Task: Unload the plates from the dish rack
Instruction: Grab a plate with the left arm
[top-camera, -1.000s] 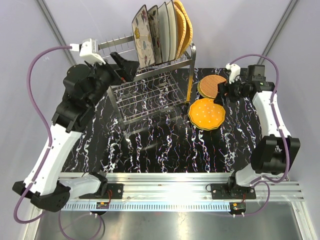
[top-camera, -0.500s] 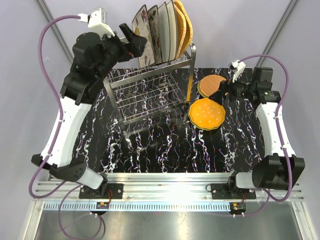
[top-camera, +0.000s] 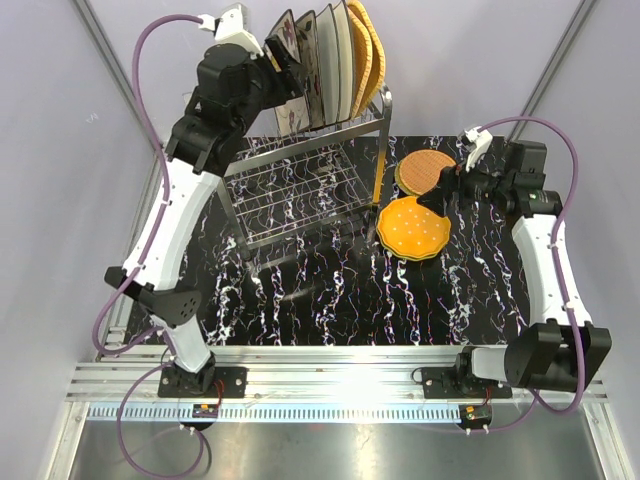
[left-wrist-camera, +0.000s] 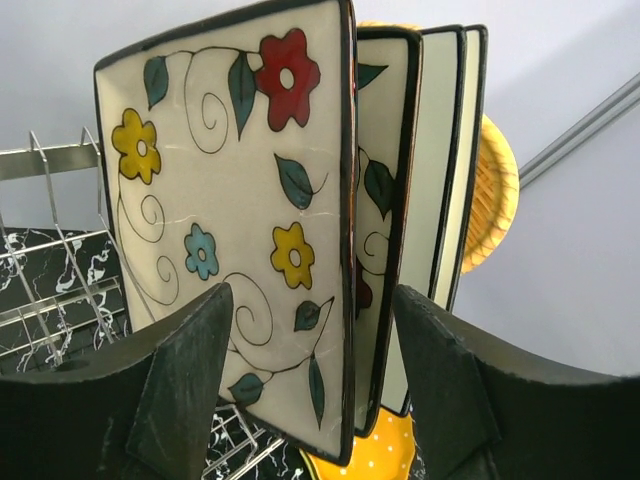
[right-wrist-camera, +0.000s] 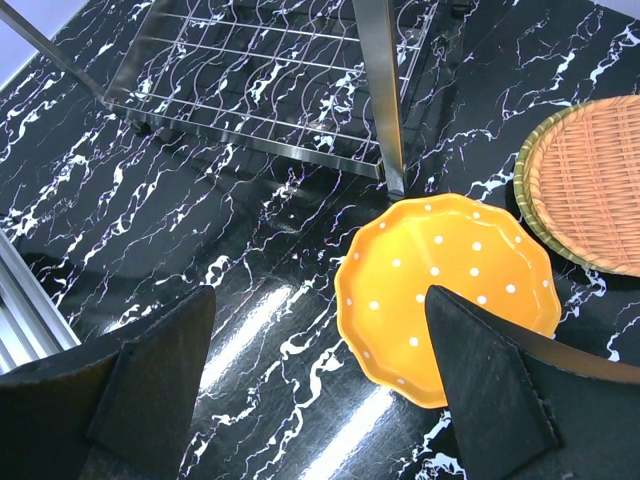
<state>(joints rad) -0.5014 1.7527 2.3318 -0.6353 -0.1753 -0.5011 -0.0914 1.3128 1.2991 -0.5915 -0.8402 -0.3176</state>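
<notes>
The left gripper (left-wrist-camera: 310, 300) stands partly open astride the side edge of the front floral plate (left-wrist-camera: 230, 200), which is upright in the top prongs of the rack (top-camera: 300, 190). The second plate (left-wrist-camera: 385, 200) sits just behind, so an off-centre closure could pinch both or topple the row. The right gripper (right-wrist-camera: 320, 295) hangs open and empty above the orange plate (right-wrist-camera: 450, 290) on the table (right-wrist-camera: 250, 260).

1. The left arm (top-camera: 170, 215) has white link shells and black joint housings.
2. The right arm (top-camera: 545, 260) has the same white shells and black joints.
3. A purple cable (top-camera: 150, 38) loops along each arm to a white wrist connector.
4. The left claw (left-wrist-camera: 315, 390) and right claw (right-wrist-camera: 325, 390) have matte black, wedge-shaped fingers.
5. The bases (top-camera: 205, 380) are black.
</notes>
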